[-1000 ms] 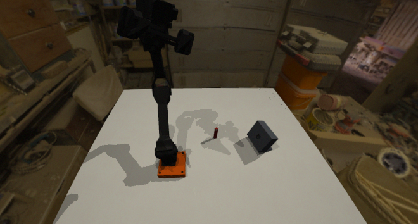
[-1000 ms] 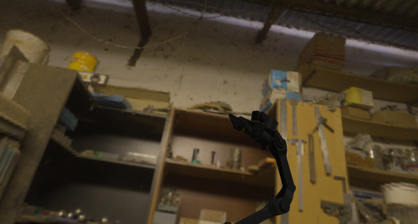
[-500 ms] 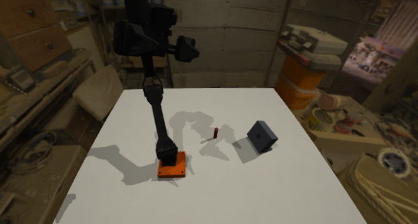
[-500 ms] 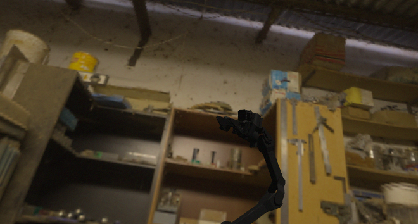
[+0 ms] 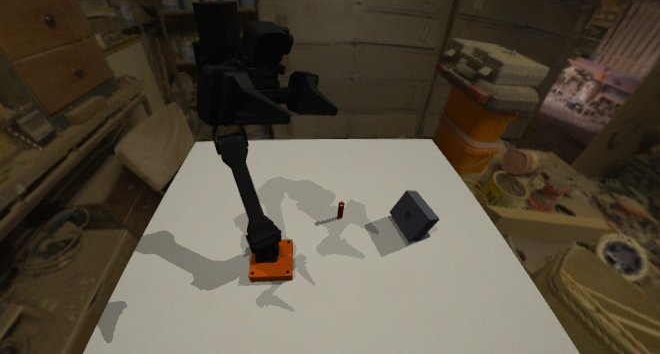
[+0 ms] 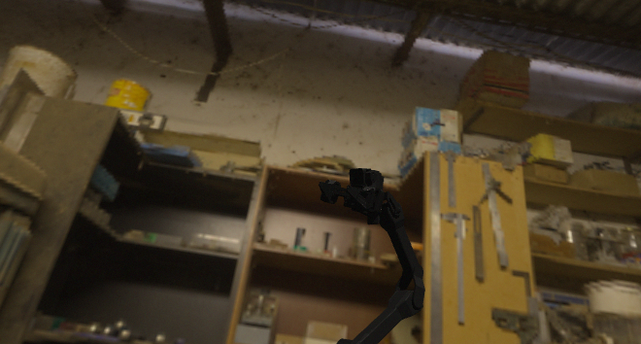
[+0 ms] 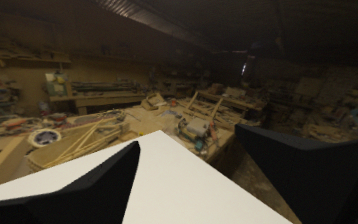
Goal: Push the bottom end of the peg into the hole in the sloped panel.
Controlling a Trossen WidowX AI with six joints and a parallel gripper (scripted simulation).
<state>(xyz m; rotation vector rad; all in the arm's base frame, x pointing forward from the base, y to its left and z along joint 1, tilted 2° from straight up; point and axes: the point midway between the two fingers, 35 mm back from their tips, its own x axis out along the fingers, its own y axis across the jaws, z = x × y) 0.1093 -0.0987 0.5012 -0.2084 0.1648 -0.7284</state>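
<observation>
- The gripper (image 5: 320, 99) hung high above the table (image 5: 350, 302), jaws spread wide, holding nothing.
- The red peg (image 5: 341, 209) stood upright just beside the sloped panel (image 5: 414, 215), apart from it.

Red peg (image 5: 341, 209); dark slate-blue panel (image 5: 414, 215); orange base plate (image 5: 286, 273); black arm (image 5: 246, 182); white table (image 5: 350, 292).

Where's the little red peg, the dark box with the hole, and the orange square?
Red peg (image 5: 341, 209), top view, middle of its body.
Dark box (image 5: 414, 215), top view, sloped face.
Orange square (image 5: 287, 272), top view, free corner.
</observation>
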